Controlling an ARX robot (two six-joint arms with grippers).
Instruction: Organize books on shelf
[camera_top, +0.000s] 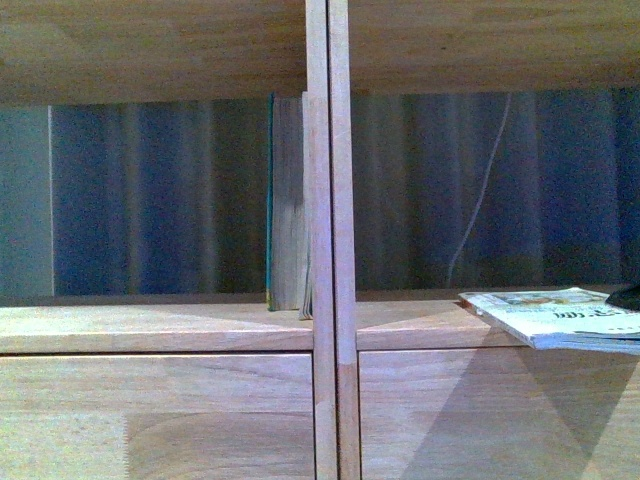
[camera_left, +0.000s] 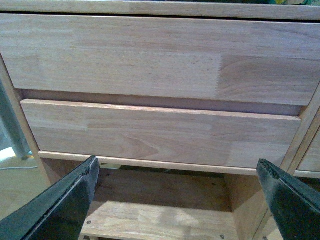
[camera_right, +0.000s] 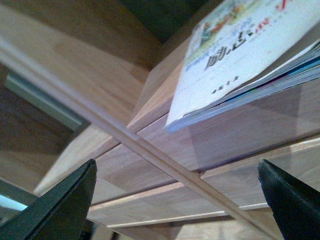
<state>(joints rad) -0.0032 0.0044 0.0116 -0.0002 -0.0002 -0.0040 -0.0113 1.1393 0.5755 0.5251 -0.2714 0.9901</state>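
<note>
The teal book (camera_top: 285, 205) stands upright in the left cubby, against the double divider (camera_top: 330, 240) of the light-wood shelf (camera_top: 150, 330). The thin white paperback (camera_top: 560, 317) lies flat in the right cubby, overhanging the front edge. It also shows in the right wrist view (camera_right: 240, 55), above and beyond my open, empty right gripper (camera_right: 177, 172), which faces the drawer fronts and divider from below. My left gripper (camera_left: 177, 167) is open and empty, facing two flat drawer fronts (camera_left: 150, 135) lower down. Of my arms, only the right gripper's tip shows in the front view.
The shelf has no back; a dim curtain and a white cable (camera_top: 485, 190) show behind it. Below the drawers, the left wrist view shows a lower open compartment (camera_left: 160, 200) with a plank floor. The dark tip of my right gripper shows at the far right edge by the paperback.
</note>
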